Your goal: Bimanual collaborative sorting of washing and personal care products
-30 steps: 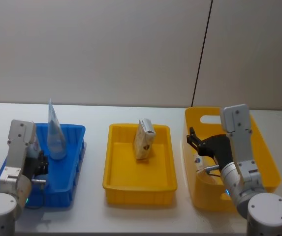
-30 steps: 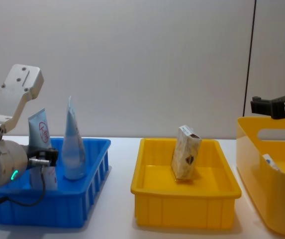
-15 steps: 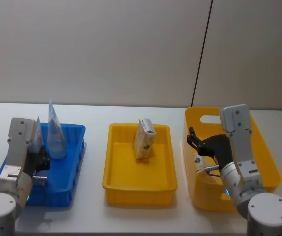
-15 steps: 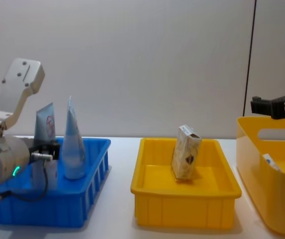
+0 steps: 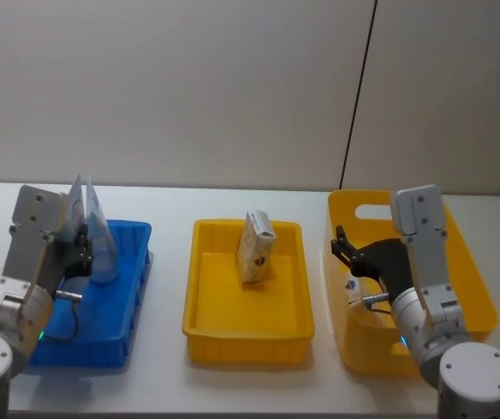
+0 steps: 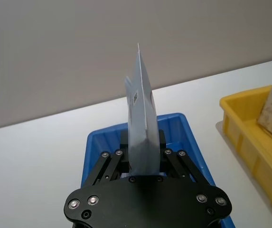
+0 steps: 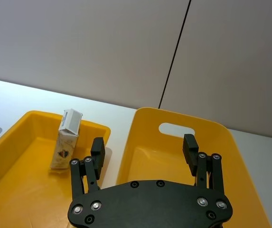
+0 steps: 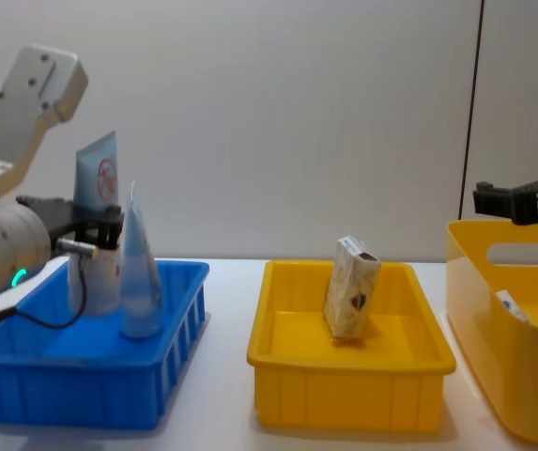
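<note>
My left gripper [image 8: 99, 230] is shut on a pale blue tube [image 8: 97, 177] with a red round logo and holds it upright above the blue bin [image 8: 62, 381]. The wrist view shows that tube [image 6: 140, 118] clamped between the left gripper [image 6: 141, 148] fingers. A second pale blue tube [image 8: 140, 282] stands upright in the bin, right beside the held one [image 5: 75, 202]. A beige printed carton [image 5: 256, 246] stands in the yellow tray [image 5: 250, 330]. My right gripper [image 7: 144, 145] hangs open and empty over the deep yellow bin [image 5: 478, 262].
A small whitish item [image 8: 511, 305] lies inside the deep yellow bin [image 8: 494, 376] at the right. The three containers stand in a row on the white table, the yellow tray [image 8: 344, 404] in the middle. A plain wall rises behind them.
My left gripper has risen with the logo tube, lifting it from low in the blue bin to above its rim. The right arm and the carton have not moved.
</note>
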You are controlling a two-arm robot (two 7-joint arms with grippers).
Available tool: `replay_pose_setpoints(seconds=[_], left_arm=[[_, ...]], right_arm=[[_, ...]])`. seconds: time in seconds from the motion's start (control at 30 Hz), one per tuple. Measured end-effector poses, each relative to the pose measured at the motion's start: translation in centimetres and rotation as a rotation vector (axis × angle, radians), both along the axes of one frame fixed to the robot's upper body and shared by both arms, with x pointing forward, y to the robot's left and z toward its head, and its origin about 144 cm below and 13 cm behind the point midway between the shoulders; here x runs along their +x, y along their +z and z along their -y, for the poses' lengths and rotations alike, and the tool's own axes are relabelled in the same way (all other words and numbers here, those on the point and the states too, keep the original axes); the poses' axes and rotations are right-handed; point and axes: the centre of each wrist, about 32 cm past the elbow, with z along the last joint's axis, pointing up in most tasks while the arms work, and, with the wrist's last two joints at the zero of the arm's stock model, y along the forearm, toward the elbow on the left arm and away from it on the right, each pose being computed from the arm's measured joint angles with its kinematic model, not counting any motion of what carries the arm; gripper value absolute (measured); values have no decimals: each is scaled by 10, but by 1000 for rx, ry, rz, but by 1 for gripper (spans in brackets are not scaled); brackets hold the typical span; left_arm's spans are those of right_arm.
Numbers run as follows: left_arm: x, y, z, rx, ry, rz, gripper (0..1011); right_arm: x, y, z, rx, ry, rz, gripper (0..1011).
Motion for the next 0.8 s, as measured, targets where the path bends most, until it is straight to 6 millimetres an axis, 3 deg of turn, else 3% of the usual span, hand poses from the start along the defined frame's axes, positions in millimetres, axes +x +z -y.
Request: replay_pose_setpoints(seconds=[0.8], left_arm=[[-17, 30, -21, 24, -285, 82, 264]], right_arm=[[0, 0, 0, 0, 0, 0, 1004]])
